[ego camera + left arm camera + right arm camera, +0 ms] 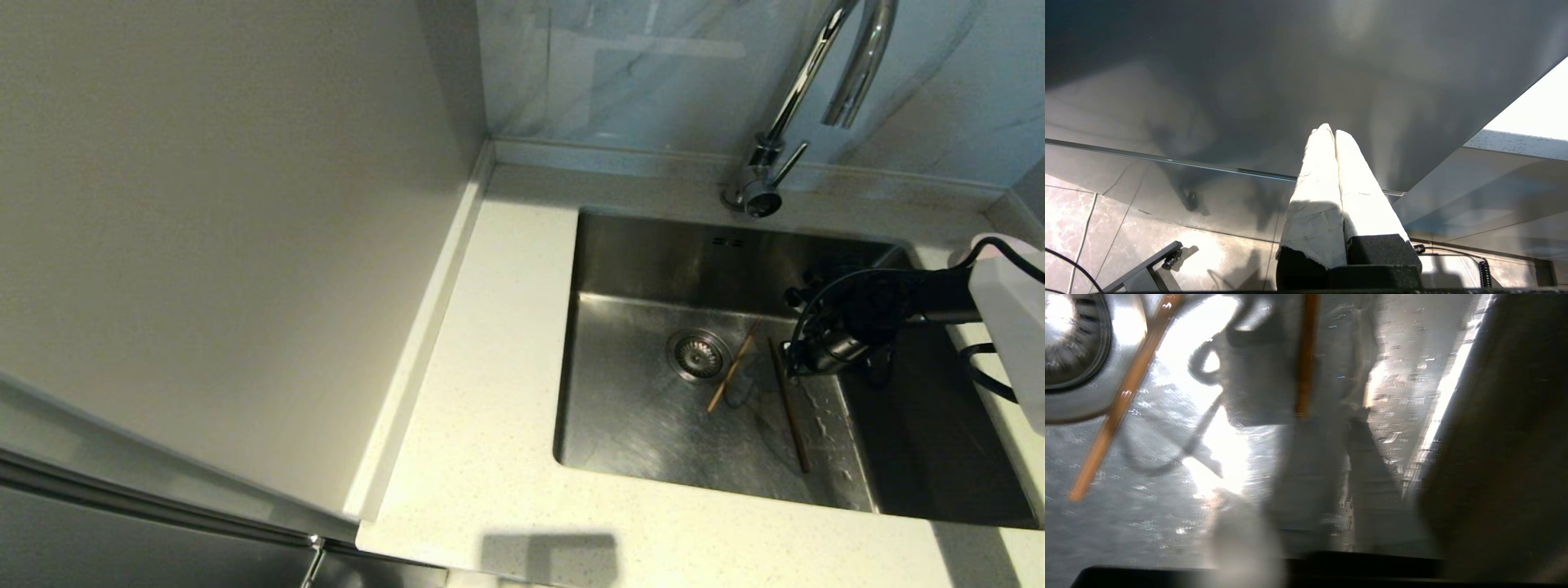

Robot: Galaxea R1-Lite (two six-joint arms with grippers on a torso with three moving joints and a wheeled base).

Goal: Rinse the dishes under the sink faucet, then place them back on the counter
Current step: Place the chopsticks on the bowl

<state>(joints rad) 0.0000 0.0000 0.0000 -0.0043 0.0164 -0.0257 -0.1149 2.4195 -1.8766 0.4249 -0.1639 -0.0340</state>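
Note:
Two brown chopsticks lie apart on the wet floor of the steel sink (pixel 653 253). One (pixel 732 369) slants beside the round drain (pixel 699 354); the other (pixel 789 406) runs toward the front wall. My right gripper (pixel 796 363) hangs low in the basin over the far end of that second chopstick (pixel 1306 355), slightly open with nothing between its fingers (pixel 1310 477). The first chopstick (pixel 1118 404) lies off to its side. Both bowls are out of view. The chrome faucet (pixel 804 82) shows no water. My left gripper (pixel 1333 130) is shut and parked below the counter.
The speckled counter (pixel 490 367) runs along the sink's left and front. A beige wall panel (pixel 204 204) fills the left. The right arm's white link and black cables (pixel 1012 327) reach over the sink's right rim.

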